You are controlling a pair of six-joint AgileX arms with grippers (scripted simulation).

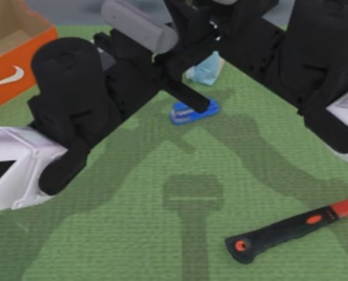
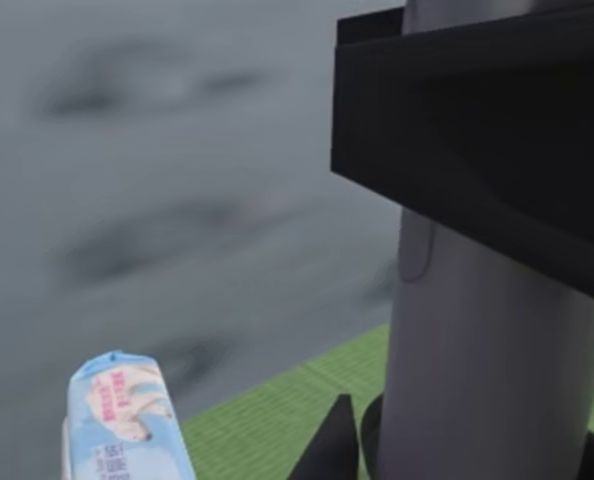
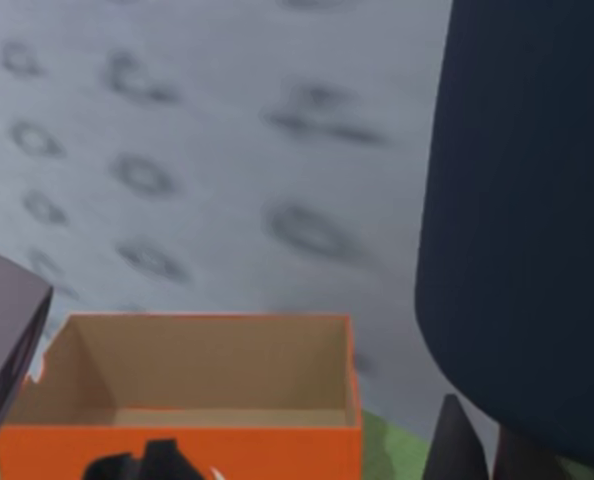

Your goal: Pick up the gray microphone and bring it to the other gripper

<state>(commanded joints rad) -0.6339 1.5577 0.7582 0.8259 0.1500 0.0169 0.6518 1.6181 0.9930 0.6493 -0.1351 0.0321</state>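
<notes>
Gray metal shows in your left gripper (image 1: 162, 52): the gray microphone (image 1: 140, 24) is off the mat and pinched by its handle. The right gripper (image 1: 221, 26) sits just beside it, at the foam head, grip not discernible. Pickup looks done; what remains is completing the handover.

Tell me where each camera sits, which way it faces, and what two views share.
Top view: above the table, looking down on the green mat, hammer, orange box and both black arms meeting near the far edge.
Left wrist view: on the left arm, facing the gray microphone handle close up, a black finger across it.
Right wrist view: on the right arm, facing the microphone's dark head and the box.
Shared: microphone in all three; box in top and right wrist.
</notes>
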